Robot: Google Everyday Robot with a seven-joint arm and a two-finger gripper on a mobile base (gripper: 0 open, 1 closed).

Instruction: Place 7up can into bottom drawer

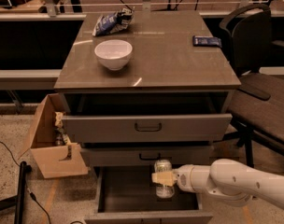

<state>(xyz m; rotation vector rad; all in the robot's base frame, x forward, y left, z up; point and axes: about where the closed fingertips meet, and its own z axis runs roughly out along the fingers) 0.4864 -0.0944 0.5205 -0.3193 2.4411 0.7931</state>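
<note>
The 7up can [164, 178] is a small silvery can with a pale label, held upright over the dark interior of the open bottom drawer [132, 190]. My gripper [162, 178] reaches in from the right on a white arm and is shut on the can around its middle. The can's base hangs inside the drawer opening, just in front of the middle drawer's face. I cannot tell whether the can touches the drawer floor.
A white bowl [113, 54], a blue-and-white snack bag [112, 22] and a dark blue packet [207, 41] lie on the cabinet top. The top drawer [146, 126] is pulled out above. A cardboard box [51, 143] stands left; a black chair [254, 36] stands right.
</note>
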